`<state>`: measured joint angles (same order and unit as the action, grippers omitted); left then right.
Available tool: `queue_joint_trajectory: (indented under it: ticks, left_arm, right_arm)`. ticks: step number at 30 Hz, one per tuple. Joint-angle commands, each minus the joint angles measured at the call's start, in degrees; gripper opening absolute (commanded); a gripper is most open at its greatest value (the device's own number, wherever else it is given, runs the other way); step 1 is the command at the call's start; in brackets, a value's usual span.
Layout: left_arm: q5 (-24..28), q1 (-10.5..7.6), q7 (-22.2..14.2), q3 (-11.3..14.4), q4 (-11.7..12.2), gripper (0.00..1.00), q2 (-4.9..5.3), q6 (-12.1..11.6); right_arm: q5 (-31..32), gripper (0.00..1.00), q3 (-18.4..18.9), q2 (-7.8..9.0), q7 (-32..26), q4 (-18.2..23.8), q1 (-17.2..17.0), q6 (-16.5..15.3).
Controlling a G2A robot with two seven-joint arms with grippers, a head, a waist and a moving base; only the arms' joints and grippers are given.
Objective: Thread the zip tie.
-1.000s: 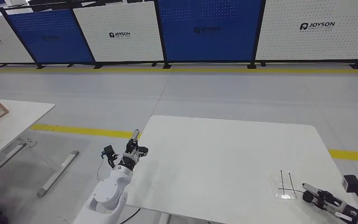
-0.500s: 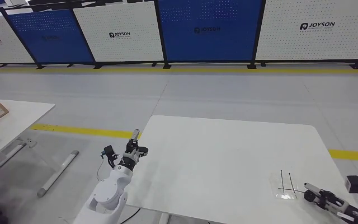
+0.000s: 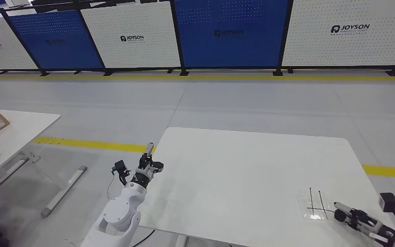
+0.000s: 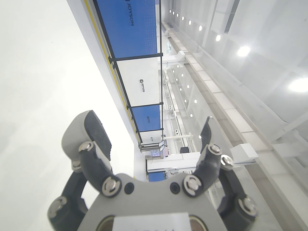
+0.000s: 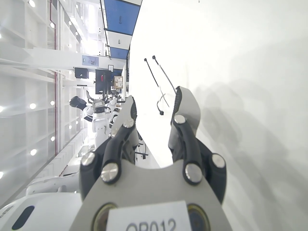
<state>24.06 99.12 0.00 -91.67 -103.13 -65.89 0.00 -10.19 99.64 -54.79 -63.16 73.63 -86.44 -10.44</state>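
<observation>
**Threading: pre-grasp**

Top view: thin black plastic zip ties (image 3: 320,200) lie at the white table's (image 3: 247,173) near right corner, long axes toward its far edge.
Right wrist: right gripper (image 5: 155,96) partly open, empty, over that corner; next, we judge, pinch one tie.
Left wrist: left gripper (image 4: 151,126) wide open, empty, by the table's left edge.
</observation>
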Motion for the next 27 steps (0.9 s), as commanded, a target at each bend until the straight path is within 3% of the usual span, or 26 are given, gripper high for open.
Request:
queue_joint_trajectory:
  ticks: [1, 4, 7, 9, 18, 24, 27]
  left_arm:
    - [0.00, 0.00, 0.00, 0.00, 0.00, 1.00, 0.00, 0.00]
    - [0.00, 0.00, 0.00, 0.00, 0.00, 1.00, 0.00, 0.00]
    - [0.00, 0.00, 0.00, 0.00, 0.00, 1.00, 0.00, 0.00]
    - [0.00, 0.00, 0.00, 0.00, 0.00, 1.00, 0.00, 0.00]
    - [0.00, 0.00, 0.00, 0.00, 0.00, 1.00, 0.00, 0.00]
    - [0.00, 0.00, 0.00, 0.00, 0.00, 1.00, 0.00, 0.00]
    - [0.00, 0.00, 0.00, 0.00, 0.00, 1.00, 0.00, 0.00]
  right_arm:
    - [-0.10, 0.31, -0.05, 0.06, 0.00, 0.04, -0.10, -0.06]
    - [-0.20, 0.25, -0.16, 0.16, 0.00, 0.08, -0.19, -0.09]
    - [-0.52, 0.27, -0.30, 0.23, 0.14, -0.03, -0.18, -0.02]
    - [-0.61, 0.23, -0.39, 0.28, 0.15, -0.11, -0.15, -0.03]
    - [-0.95, 0.26, -0.79, 0.58, -0.36, -0.69, -0.15, -0.56]
    - [-1.23, 0.20, -0.96, 0.75, -0.23, -0.90, -0.19, -0.75]
    - [-1.32, 0.22, -1.06, 0.83, -0.15, -0.95, -0.20, -0.80]
